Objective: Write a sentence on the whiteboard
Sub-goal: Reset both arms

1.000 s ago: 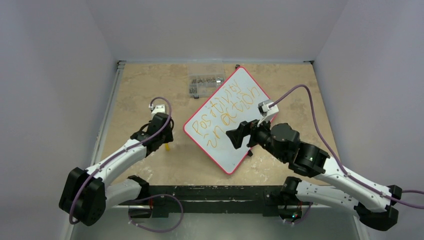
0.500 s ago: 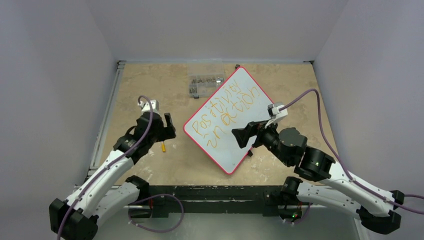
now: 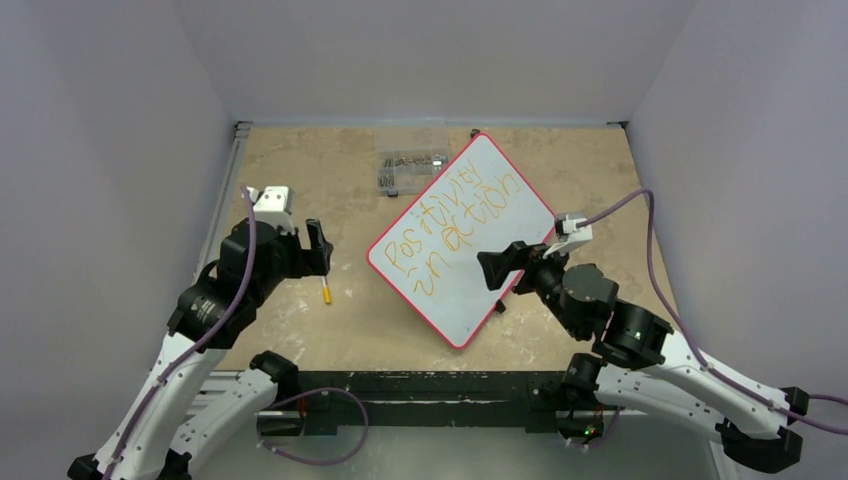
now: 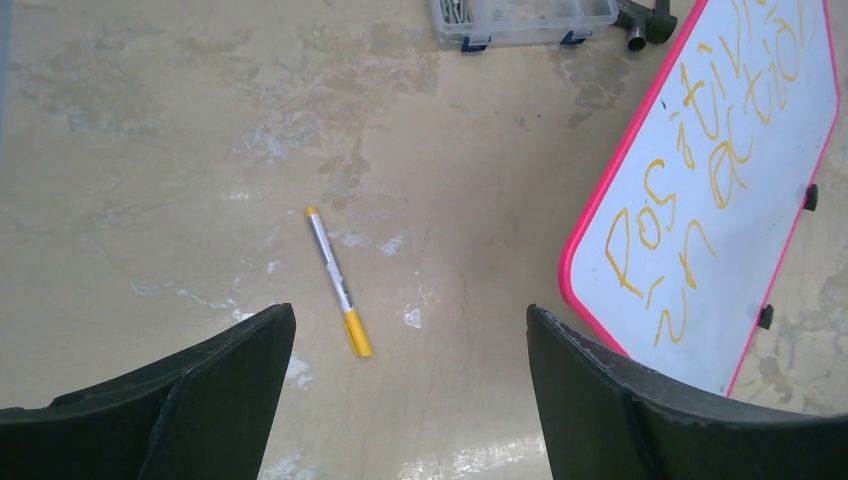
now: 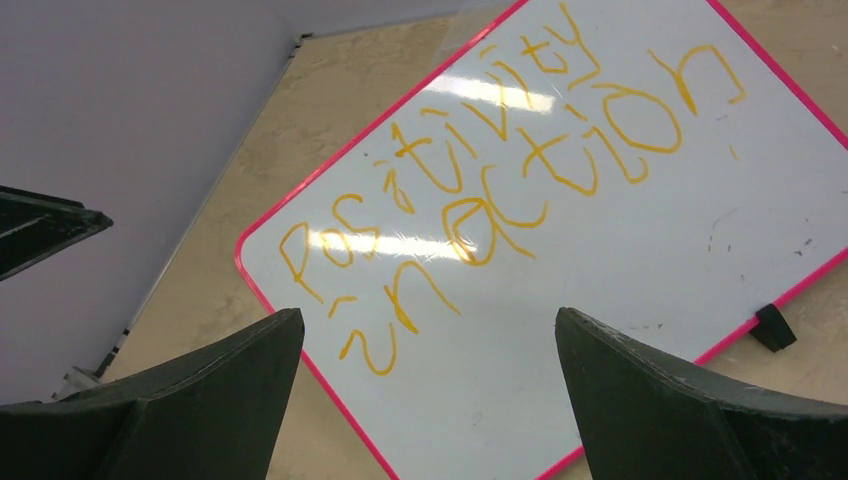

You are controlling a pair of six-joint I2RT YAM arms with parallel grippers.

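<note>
The whiteboard (image 3: 470, 285) lies tilted on the table, with a red-pink frame and small black feet on its right edge. The sentence (image 3: 452, 216) in orange-yellow reads "Positivity in action" in two lines. An orange-capped marker (image 3: 325, 291) lies on the table left of the board. My left gripper (image 3: 318, 248) hangs open above the marker (image 4: 338, 283), nothing between its fingers. My right gripper (image 3: 497, 268) is open over the board's lower right part. In the right wrist view the sentence (image 5: 500, 170) fills the board (image 5: 650, 260) ahead of the open right gripper (image 5: 430, 315).
A clear plastic box of small metal parts (image 3: 410, 168) stands at the back, just left of the board's top corner, and shows in the left wrist view (image 4: 525, 12). Walls enclose the table on three sides. A metal rail (image 3: 215, 235) runs along the left edge.
My left gripper has opened and let go of the marker, which now lies on the table. The left arm has risen and drawn back to the left. The right arm has pulled back slightly.
</note>
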